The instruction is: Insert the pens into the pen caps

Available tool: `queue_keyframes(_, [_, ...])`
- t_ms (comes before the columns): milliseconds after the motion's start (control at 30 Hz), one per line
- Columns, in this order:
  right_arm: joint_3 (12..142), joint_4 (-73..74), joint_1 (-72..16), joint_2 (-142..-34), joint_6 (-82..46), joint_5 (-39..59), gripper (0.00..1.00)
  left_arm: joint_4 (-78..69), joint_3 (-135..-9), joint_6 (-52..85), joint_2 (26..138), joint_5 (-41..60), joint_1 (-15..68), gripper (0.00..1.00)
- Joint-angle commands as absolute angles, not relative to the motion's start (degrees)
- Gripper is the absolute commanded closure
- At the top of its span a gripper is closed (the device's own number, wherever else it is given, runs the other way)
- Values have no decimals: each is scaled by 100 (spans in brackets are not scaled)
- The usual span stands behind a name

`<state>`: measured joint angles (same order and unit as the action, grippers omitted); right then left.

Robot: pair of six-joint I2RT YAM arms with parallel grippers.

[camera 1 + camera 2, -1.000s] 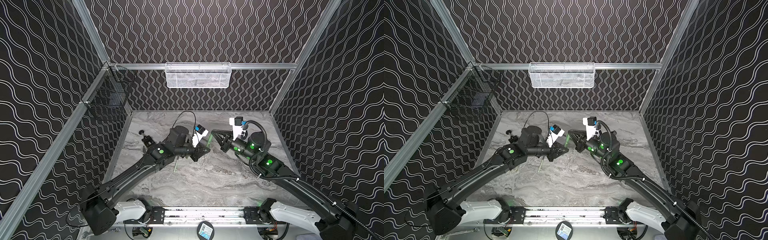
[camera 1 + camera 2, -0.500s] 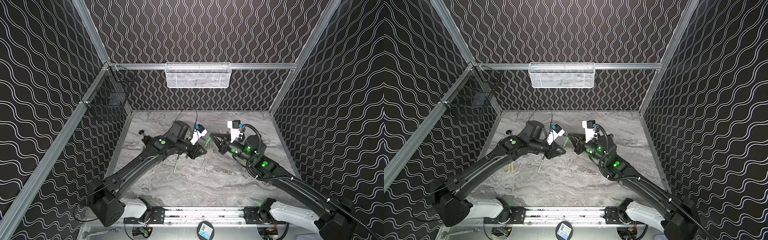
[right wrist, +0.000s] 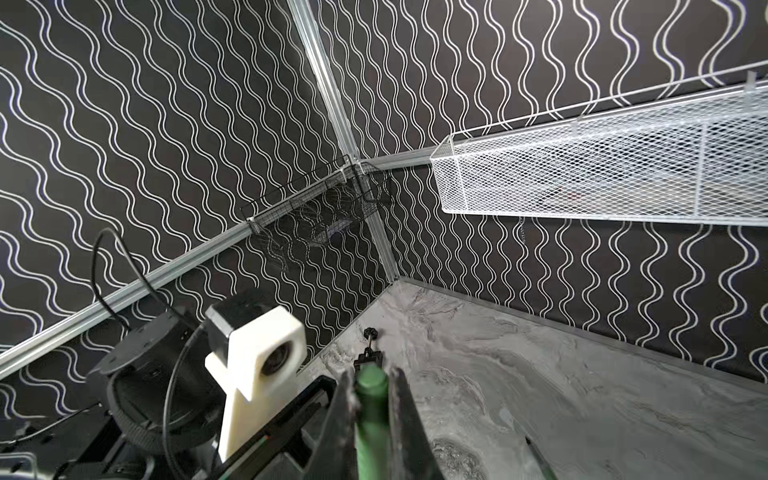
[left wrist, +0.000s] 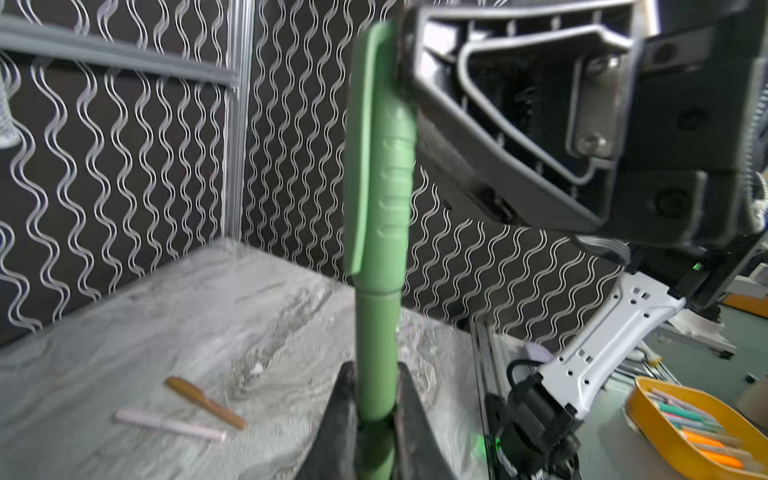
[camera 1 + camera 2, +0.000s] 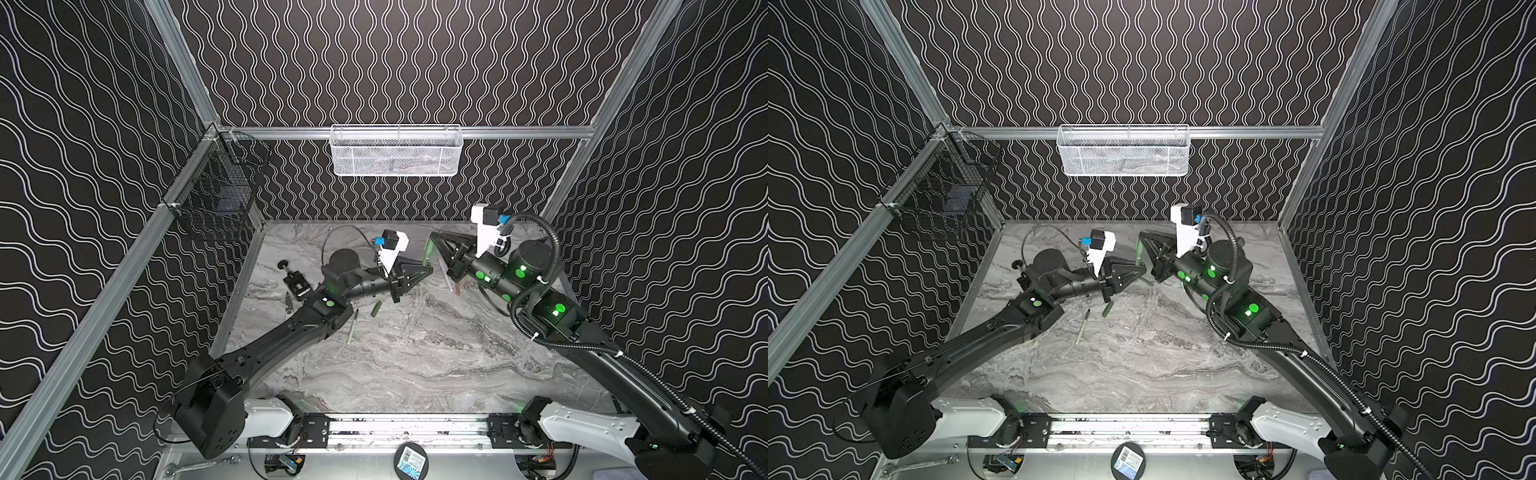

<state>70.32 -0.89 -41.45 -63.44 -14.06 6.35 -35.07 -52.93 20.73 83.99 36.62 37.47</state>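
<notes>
A light green pen [image 4: 376, 353] stands between my two grippers above the table's middle back, showing in both top views [image 5: 427, 254] [image 5: 1139, 257]. My left gripper [image 4: 376, 374] [image 5: 428, 271] is shut on its barrel. A matching green pen cap [image 4: 380, 166] with a clip sits over the pen's upper end. My right gripper [image 3: 371, 374] [image 5: 432, 237] is shut on that cap [image 3: 372, 399]. On the table lie a dark green cap [image 5: 376, 308] [image 5: 1107, 309], a green pen [image 5: 352, 328] [image 5: 1082, 328], a pink pen [image 4: 170, 424] and a tan one [image 4: 205, 402].
A black clamp [image 5: 296, 282] lies near the left wall. A white mesh basket [image 5: 396, 151] hangs on the back wall and a black wire basket [image 5: 218, 199] on the left wall. A yellow tray [image 4: 648, 436] of pens sits outside the enclosure.
Both grippers have risen together, with the green pen and cap between them. The pen stands more upright now. Both jaws stay shut.
</notes>
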Motion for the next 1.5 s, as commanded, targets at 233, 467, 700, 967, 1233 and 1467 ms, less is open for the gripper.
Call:
queue_keyframes(233, [7772, -1440, -4182, -6205, -700, 814, 59, -4487, -4912, 2344, 8276, 2970, 3661, 100])
queue_keyframes(467, [7878, -1613, -4316, -6634, -371, 1186, 56, -4603, -5066, 2603, 8384, 3232, 3666, 100])
queue_keyframes(700, [8202, -1490, -4318, -7213, -376, 1178, 61, -4651, -5018, 2621, 8306, 3387, 3667, 100])
queue_keyframes(967, [8200, -1299, -4316, -7314, -610, 1520, 98, -4440, -4975, 2424, 8142, 3516, 3665, 100])
queue_keyframes(1233, [7922, -1168, -4298, -7043, -686, 1291, 100, -4144, -4701, 2087, 7754, 3194, 3665, 57])
queue_keyframes(1467, [7793, -1069, -4290, -6932, -835, 1506, 100, -3924, -4911, 2031, 7933, 3520, 3667, 62])
